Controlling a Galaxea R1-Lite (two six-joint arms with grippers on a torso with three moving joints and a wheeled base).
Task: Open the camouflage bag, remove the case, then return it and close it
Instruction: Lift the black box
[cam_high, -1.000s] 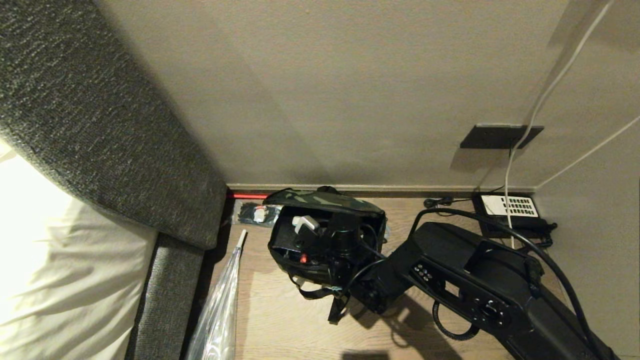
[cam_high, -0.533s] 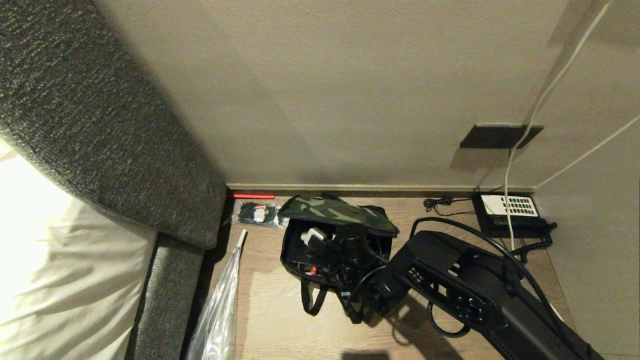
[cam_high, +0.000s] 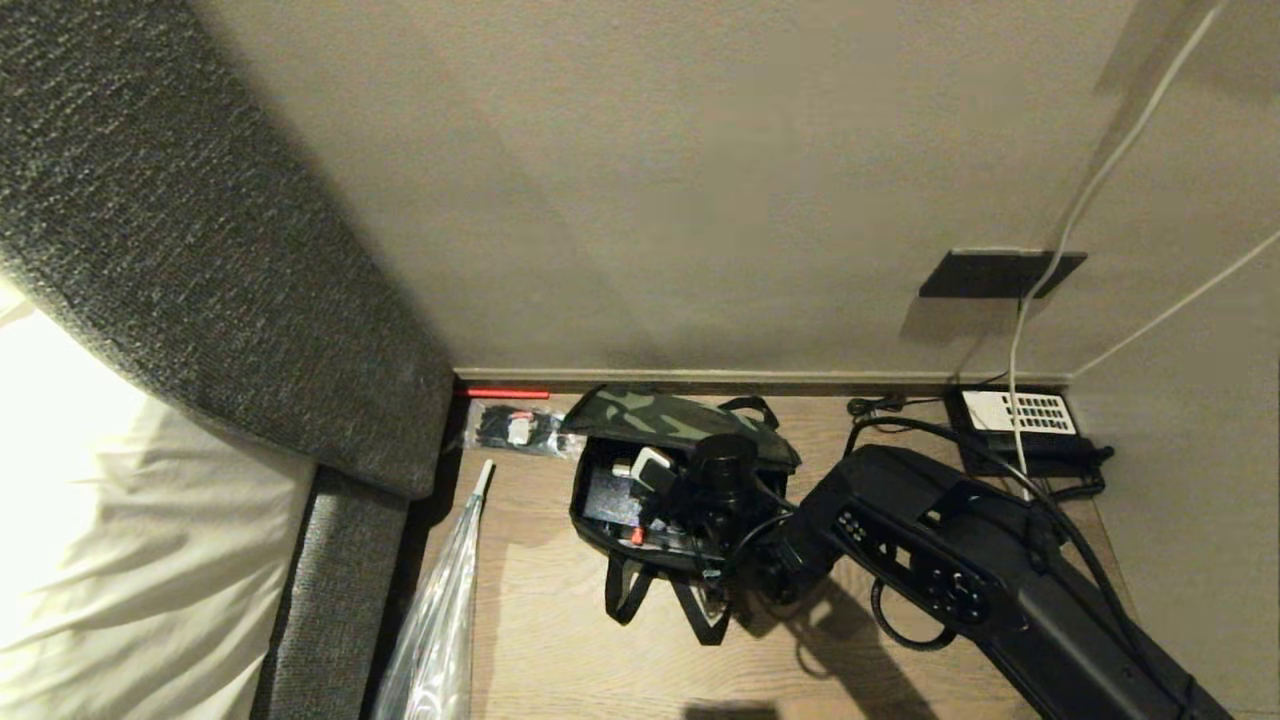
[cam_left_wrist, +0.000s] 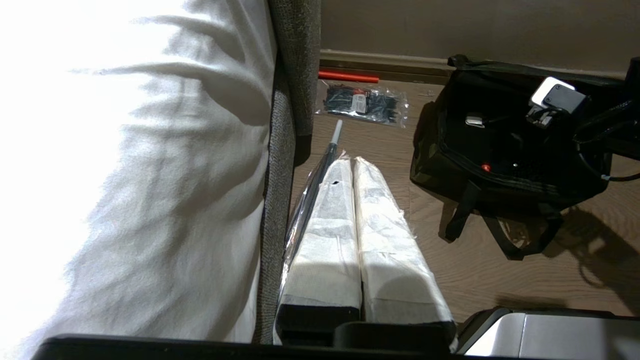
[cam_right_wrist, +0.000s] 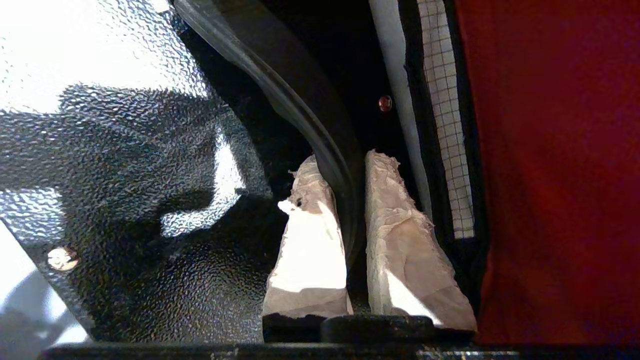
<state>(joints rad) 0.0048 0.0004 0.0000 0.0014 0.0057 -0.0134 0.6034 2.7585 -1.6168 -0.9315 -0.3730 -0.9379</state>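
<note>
Right pincer inside open camouflage bag on wooden floor.

No legible text, brand, number or sign appears in any view. The black desk telephone with white keypad carries key markings too small to read. The small clear plastic packet of black items bears a red-and-white label whose print cannot be read.
</note>
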